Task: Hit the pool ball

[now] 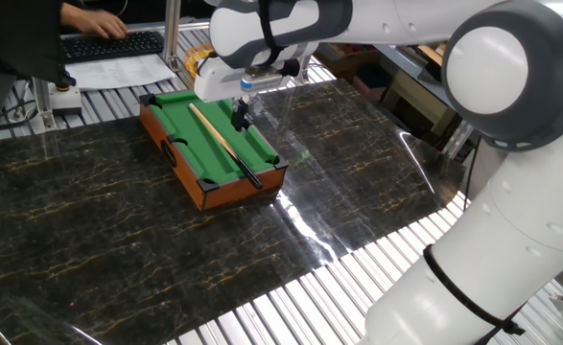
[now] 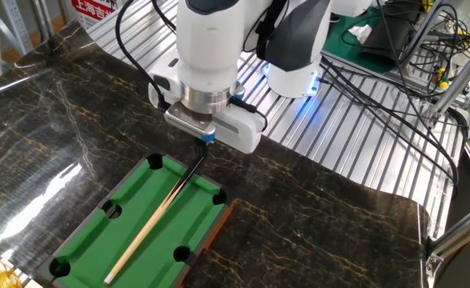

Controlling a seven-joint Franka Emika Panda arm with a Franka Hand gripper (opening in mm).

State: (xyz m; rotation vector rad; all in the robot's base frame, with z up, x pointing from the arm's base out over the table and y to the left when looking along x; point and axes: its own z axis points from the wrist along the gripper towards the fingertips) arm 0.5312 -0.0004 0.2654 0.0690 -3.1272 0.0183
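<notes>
You are looking at a miniature pool table (image 1: 220, 192), green felt in a wooden frame, sitting on a dark marbled tabletop (image 1: 118, 259). The cue stick (image 1: 216, 137) is lying loose along the felt, running nearly the table's full length, its dark butt end pointing toward the end nearest the robot's base.

The gripper (image 1: 241, 115) is hanging fingers-down well above the felt, beside the cue and toward the long rail on the open side of the tabletop. From the other fixed view, the gripper (image 2: 205, 141) is sitting over the dark end of the cue stick (image 2: 150, 228). The fingers are looking close together, but you cannot tell whether they are pinching anything or simply nearly closed.

The pool ball is not showing in either view. It may be lying hidden under the gripper, which would explain the vertical pose, but that is a guess.

The fingers have room: the raised rails, the cue and a corner pocket (image 2: 218, 197) are all below them. Above the table, you are finding the space open.
</notes>
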